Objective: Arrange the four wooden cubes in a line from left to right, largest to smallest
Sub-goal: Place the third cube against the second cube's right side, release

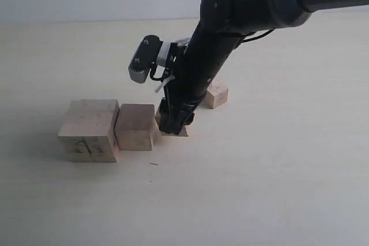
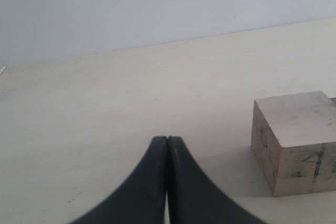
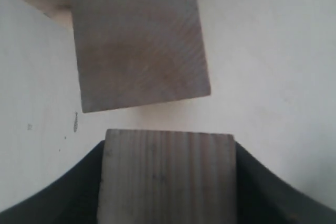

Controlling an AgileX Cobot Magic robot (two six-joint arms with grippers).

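Observation:
Two of the four wooden cubes stand in a row on the table. The largest cube (image 1: 86, 129) (image 2: 296, 140), with dark scribbles on its front face, is at the left. The second cube (image 1: 135, 126) (image 3: 139, 43) touches its right side. My right gripper (image 1: 174, 123) (image 3: 169, 148) is shut on the third cube (image 1: 179, 132) (image 3: 168, 177), just right of the second cube and a little above the table. The smallest cube (image 1: 216, 94) lies behind and to the right, partly hidden by the arm. My left gripper (image 2: 168, 141) is shut and empty, off to the side of the largest cube.
The pale table (image 1: 277, 171) stretches around the cubes. The black right arm (image 1: 242, 10) reaches in from the upper right over the row. A white wall (image 2: 157, 3) rises behind the table's far edge.

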